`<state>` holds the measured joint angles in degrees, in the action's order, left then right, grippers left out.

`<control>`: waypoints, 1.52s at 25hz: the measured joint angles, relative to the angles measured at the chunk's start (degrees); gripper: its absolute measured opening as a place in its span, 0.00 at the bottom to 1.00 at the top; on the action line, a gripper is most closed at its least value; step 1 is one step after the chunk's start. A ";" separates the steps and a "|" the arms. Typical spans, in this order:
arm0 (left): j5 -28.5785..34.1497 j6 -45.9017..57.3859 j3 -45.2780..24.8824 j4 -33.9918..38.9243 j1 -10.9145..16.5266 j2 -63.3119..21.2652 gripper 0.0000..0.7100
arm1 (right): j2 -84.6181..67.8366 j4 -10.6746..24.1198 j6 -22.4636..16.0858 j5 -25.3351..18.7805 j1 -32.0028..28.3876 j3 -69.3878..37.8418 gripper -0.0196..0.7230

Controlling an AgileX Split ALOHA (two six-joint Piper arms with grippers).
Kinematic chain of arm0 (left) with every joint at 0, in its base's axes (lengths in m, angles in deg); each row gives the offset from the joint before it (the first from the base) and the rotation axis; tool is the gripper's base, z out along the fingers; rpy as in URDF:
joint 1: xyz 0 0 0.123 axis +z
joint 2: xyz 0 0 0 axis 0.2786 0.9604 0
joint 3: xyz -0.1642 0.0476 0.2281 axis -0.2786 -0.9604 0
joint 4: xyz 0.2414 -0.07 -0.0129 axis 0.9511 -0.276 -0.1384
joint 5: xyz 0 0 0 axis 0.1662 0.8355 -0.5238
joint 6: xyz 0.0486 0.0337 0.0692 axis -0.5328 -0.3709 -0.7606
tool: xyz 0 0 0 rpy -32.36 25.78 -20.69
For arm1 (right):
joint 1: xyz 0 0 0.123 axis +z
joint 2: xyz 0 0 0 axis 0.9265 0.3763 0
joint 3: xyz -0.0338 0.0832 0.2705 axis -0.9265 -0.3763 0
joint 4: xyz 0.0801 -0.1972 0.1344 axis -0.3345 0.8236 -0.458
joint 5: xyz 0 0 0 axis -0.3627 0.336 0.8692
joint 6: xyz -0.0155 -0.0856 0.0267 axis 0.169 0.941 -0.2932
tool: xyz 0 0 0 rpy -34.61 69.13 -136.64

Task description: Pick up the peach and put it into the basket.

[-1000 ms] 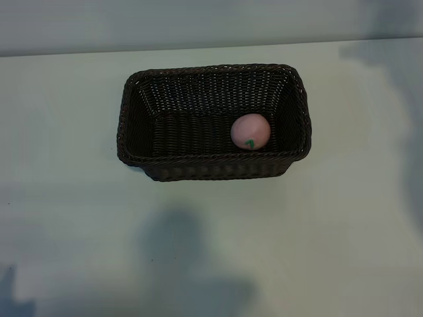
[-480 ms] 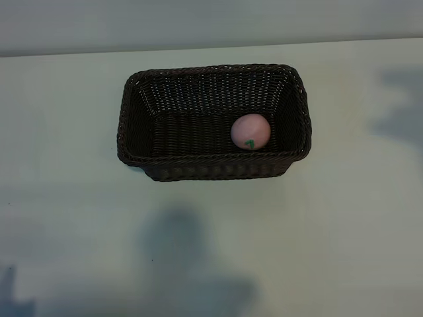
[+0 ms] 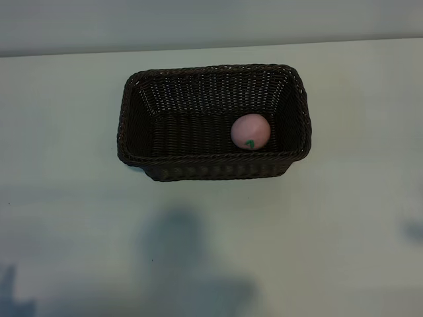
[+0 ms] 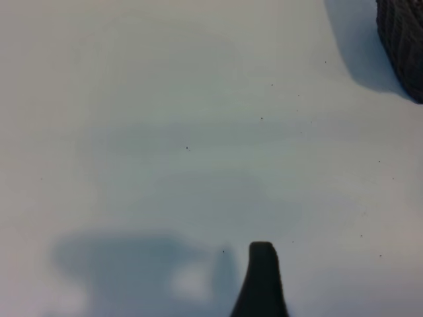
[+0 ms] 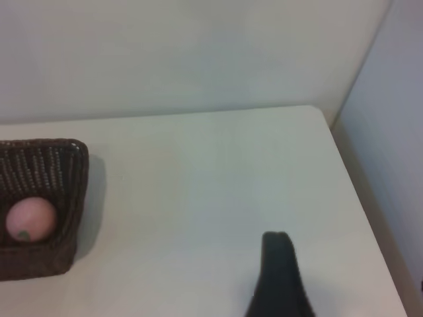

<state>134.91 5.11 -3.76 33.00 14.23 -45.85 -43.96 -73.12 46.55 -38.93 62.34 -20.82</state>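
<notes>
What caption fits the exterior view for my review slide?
Peach resting inside the wicker basket, toward its right end, on a pale table; neither arm appears in this view.

1. The basket (image 3: pixel 213 122) stands on the table (image 3: pixel 344 218), toward its far edge.
2. The peach (image 3: pixel 250 131) lies in the basket, in its right half, close to the near wall.

You're working under soft, even, slightly cool light — no glare on the table (image 3: pixel 344 218). Broad blurry shadows lie across its near side, and beside the left gripper's finger (image 4: pixel 261 281) a soft shadow patch sits on the surface. Both wrist views are slightly soft — their near fingers (image 5: pixel 281 277) out of focus.
</notes>
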 joint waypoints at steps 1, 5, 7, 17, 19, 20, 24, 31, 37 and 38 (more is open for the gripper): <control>0.00 0.00 0.00 0.00 0.00 0.00 0.83 | -1.99 0.00 0.00 0.00 0.47 -1.16 0.68; 0.00 0.00 0.00 0.00 0.00 0.00 0.83 | -9.80 -0.02 0.00 1.72 2.59 -7.89 0.68; 0.00 0.00 0.00 0.00 0.00 0.00 0.83 | -13.54 -0.02 0.30 2.13 2.74 -11.95 0.68; 0.00 0.00 0.00 0.00 0.00 0.00 0.83 | -20.40 -1.85 3.94 2.72 2.74 -28.72 0.68; 0.00 0.00 0.00 0.00 0.00 0.00 0.83 | -20.40 -2.51 4.12 3.79 2.74 -30.85 0.68; 0.00 0.00 0.00 0.00 0.00 0.00 0.83 | -20.40 -3.35 4.17 4.50 2.74 -31.90 0.68; 0.00 0.00 0.00 0.00 0.00 0.00 0.83 | -20.35 -4.78 5.62 7.95 2.74 -36.30 0.68; 0.00 0.00 0.00 0.00 0.00 0.00 0.83 | -20.35 -5.85 6.06 8.97 2.74 -37.30 0.68; 0.00 0.00 0.00 0.00 0.00 0.00 0.83 | -20.35 -5.85 6.12 9.02 2.74 -37.30 0.68; 0.00 0.00 0.00 0.00 0.00 0.00 0.83 | -20.35 -5.85 6.12 9.02 2.74 -37.30 0.68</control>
<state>134.91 5.11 -3.76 33.00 14.23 -45.85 -64.31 -78.97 52.67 -29.91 65.09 -58.12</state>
